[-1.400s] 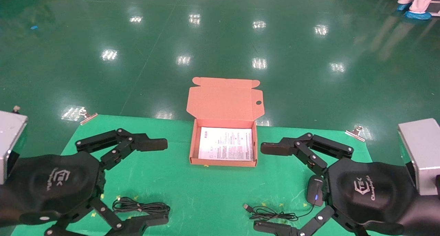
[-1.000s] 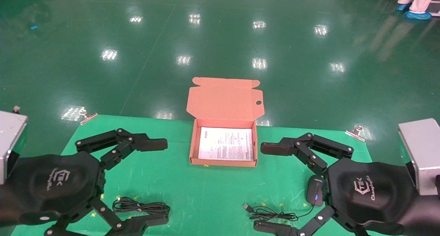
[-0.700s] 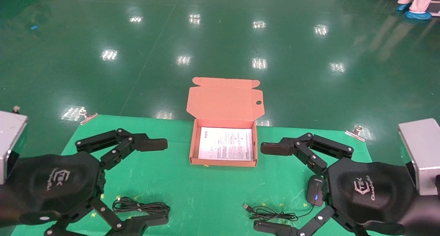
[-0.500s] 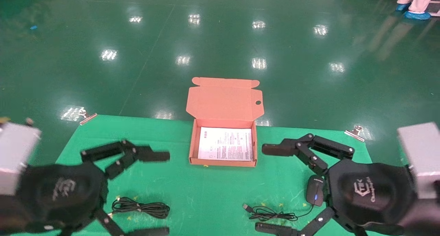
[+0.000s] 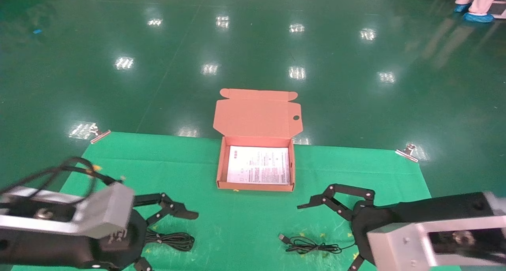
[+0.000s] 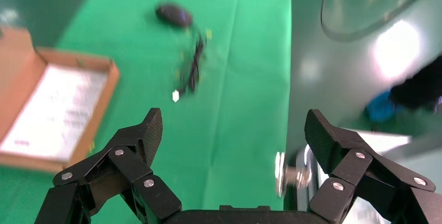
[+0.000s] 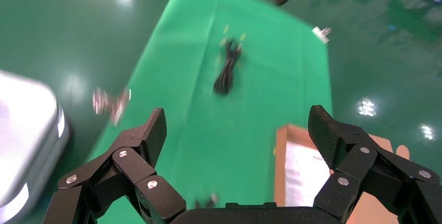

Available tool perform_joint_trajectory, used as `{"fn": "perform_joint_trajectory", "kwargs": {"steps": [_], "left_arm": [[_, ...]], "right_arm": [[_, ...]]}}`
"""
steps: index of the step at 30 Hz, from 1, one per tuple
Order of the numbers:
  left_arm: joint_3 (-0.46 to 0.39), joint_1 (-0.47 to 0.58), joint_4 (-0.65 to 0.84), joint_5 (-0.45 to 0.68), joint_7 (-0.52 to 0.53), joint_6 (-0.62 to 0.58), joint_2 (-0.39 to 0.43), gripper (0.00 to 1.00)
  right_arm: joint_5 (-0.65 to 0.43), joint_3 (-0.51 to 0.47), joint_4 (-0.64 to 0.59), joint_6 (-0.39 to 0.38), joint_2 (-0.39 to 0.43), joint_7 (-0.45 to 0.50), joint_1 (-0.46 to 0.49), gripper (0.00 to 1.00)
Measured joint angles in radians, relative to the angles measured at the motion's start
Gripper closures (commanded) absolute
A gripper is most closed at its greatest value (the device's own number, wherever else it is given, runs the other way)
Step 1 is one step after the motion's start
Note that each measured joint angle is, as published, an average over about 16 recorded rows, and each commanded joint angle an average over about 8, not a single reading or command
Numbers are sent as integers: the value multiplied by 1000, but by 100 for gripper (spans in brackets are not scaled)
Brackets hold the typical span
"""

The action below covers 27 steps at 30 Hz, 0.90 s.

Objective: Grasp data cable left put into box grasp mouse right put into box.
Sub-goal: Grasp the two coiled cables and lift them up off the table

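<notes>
The salmon-orange box (image 5: 222, 164) stands open at the mat's far middle, lid flap up and a printed sheet inside. It also shows in the left wrist view (image 6: 107, 86) and the right wrist view (image 7: 280, 153). The data cable (image 5: 185, 243) lies bundled at the front left and shows in the right wrist view (image 7: 228, 69). My left gripper (image 5: 176, 234) hangs open over it, empty (image 6: 232, 130). The mouse (image 6: 173, 14) shows only in the left wrist view, its cord (image 5: 310, 247) at the front right. In the head view my right arm hides the mouse. My right gripper (image 5: 318, 237) is open and empty (image 7: 237, 130).
The green mat (image 5: 245, 211) covers the table, held by metal clips at its far corners (image 5: 97, 136) (image 5: 407, 152). Shiny green floor lies beyond it. Grey housings ride on both wrists (image 5: 106, 209) (image 5: 411, 239). A person's feet (image 5: 476, 10) stand at the far right.
Both arms have turned and dropped towards the mat's front. The left gripper now hangs over the data cable. The right one covers the mouse in the head view.
</notes>
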State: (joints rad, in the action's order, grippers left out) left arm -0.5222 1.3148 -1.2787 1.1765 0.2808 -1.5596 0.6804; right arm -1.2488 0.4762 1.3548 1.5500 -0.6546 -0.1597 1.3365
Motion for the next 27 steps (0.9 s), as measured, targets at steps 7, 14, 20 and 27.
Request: {"fn": "perform_joint_trajectory", "kwargs": {"steps": [7, 14, 20, 27], "left_arm": [[-95, 65, -7, 192, -2, 10, 44, 0], [-178, 98, -19, 388, -20, 44, 93, 0], [-238, 103, -21, 558, -18, 96, 142, 0], [-285, 83, 43, 701, 9, 178, 209, 0]], "right_arm": [[-177, 99, 4, -15, -42, -124, 59, 0], [-351, 184, 4, -57, -90, -211, 77, 0], [-501, 240, 2, -127, -130, -216, 49, 0], [-649, 282, -16, -215, -175, -131, -11, 0]]}}
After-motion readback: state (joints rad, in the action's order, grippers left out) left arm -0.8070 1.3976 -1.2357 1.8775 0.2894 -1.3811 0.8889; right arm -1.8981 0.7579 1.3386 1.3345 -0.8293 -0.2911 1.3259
